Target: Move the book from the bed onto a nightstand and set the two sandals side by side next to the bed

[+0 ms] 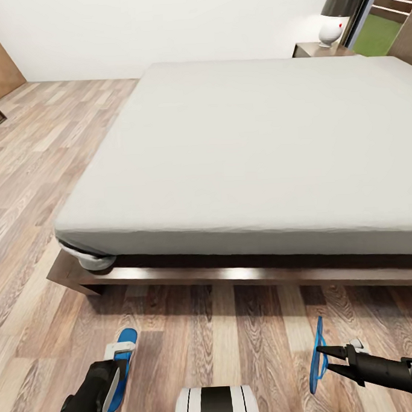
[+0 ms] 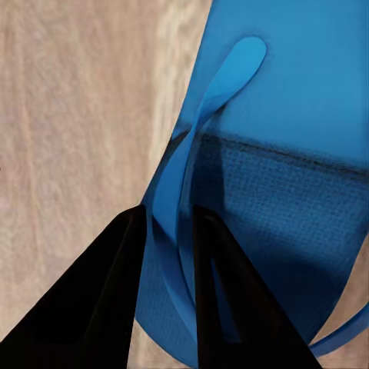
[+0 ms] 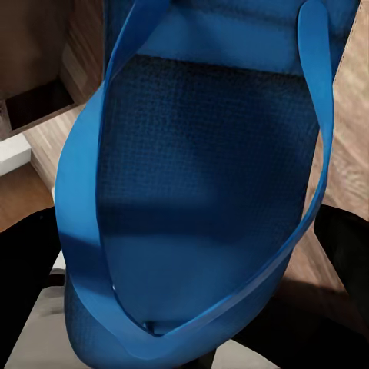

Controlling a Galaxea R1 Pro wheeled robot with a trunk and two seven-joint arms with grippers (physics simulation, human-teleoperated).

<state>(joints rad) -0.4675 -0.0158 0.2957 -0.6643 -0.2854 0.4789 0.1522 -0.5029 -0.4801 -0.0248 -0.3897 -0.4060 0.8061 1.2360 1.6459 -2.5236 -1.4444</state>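
1. The bed [image 1: 257, 149] fills the middle of the head view, its pale mattress bare and its dark wooden frame [image 1: 234, 274] running along the near edge above the wood-plank floor [image 1: 41, 178].
2. A nightstand [image 1: 318, 49] stands at about 1 o'clock beside the bed's far corner, with a white lamp [image 1: 331, 31] on it.
3. The left gripper [image 1: 118, 370], at 7 o'clock, is nearly closed: in the left wrist view its two dark fingers [image 2: 100, 307] pinch the strap of the left sandal [image 2: 307, 115], which lies flat over the floor.
4. The right gripper [image 1: 322, 351], at 5 o'clock, grips the right sandal [image 1: 316, 357], which hangs on edge, sole upright, in front of the bed frame.
5. In the right wrist view this sandal's sole and straps [image 3: 207, 192] sit close before the camera.
6. The two sandals are well apart.
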